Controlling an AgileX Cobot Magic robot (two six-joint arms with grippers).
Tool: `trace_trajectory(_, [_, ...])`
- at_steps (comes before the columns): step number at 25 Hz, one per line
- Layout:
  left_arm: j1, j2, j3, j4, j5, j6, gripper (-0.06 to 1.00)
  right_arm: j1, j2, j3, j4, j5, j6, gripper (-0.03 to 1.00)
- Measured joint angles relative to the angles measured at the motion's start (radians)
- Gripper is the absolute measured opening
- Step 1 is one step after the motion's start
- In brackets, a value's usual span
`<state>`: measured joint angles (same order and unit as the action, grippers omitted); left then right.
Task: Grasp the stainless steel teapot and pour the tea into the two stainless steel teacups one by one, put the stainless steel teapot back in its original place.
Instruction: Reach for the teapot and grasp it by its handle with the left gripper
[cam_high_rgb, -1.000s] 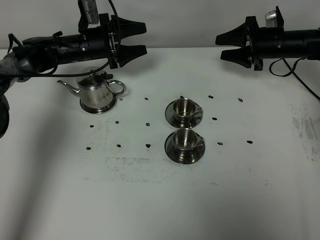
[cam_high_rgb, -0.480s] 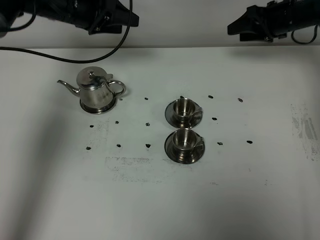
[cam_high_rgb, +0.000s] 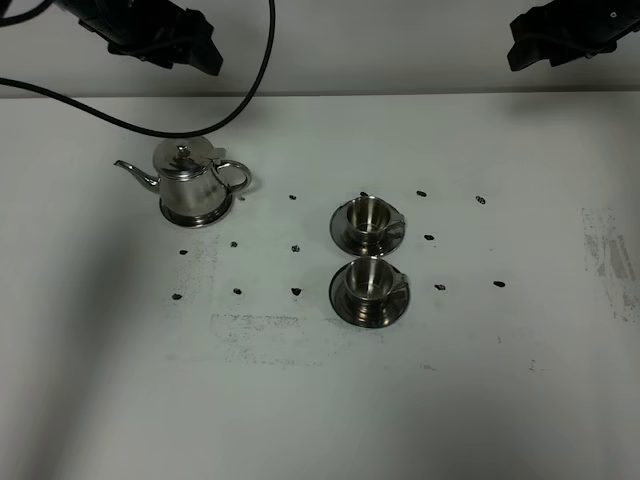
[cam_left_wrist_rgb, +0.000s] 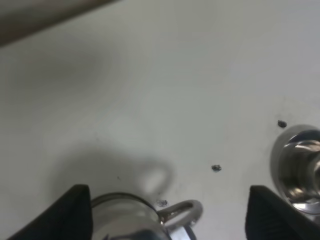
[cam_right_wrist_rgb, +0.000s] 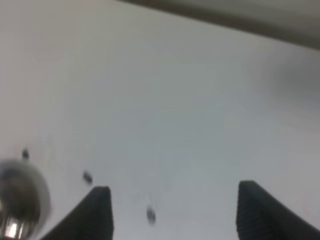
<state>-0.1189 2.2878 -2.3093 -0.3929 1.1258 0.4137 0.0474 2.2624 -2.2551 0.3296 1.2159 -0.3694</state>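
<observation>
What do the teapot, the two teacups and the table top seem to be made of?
The teapot looks like polished steel: mirror-bright, with dark reflections. The two teacups show the same shiny metal sheen. The table is matte white, scuffed and speckled; laminate or a covering, cannot tell which.

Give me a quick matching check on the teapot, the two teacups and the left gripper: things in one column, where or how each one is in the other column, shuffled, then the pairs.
Things
1. stainless steel teapot
2. nearer teacup
3. farther teacup
4. left gripper

Place or state
A. open, holding nothing, raised above the teapot
B. behind the other cup, farther from the exterior camera
C. left of both cups, spout pointing away from them
D. in front of the other cup, closer to the exterior camera

Pairs: 1-C, 2-D, 3-B, 4-A
</observation>
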Motion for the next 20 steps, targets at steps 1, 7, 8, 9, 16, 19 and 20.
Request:
trace_trajectory(1, [0.0, -0.044, 0.058, 0.0, -0.023, 0.005, 0.59, 0.009, -0.05, 0.045, -0.026, 0.0, 0.005, 0.52])
trace_trajectory(7, [-0.008, -0.275, 0.438, 0.021, -0.212, 0.053, 0.57, 0.029, -0.391, 0.487, -0.111, -0.165, 0.012, 0.52])
trace_trajectory(8, [-0.015, -0.311, 0.488, 0.028, -0.242, 0.06, 0.57, 0.028, -0.459, 0.561, -0.116, -0.21, 0.011, 0.52])
trace_trajectory(9, [-0.028, -0.34, 0.531, 0.029, -0.273, 0.072, 0.56, 0.028, -0.527, 0.627, -0.116, -0.241, 0.011, 0.52])
trace_trajectory(16, [-0.162, -0.524, 0.721, 0.033, -0.518, 0.088, 0.56, 0.029, -0.972, 0.934, -0.096, -0.312, 0.015, 0.52])
trace_trajectory(19, [-0.216, -0.54, 0.755, 0.064, -0.552, 0.087, 0.55, 0.029, -1.158, 1.046, -0.093, -0.311, 0.033, 0.52])
trace_trajectory(20, [-0.233, -0.54, 0.759, 0.079, -0.552, 0.086, 0.54, 0.029, -1.226, 1.086, -0.093, -0.311, 0.037, 0.52])
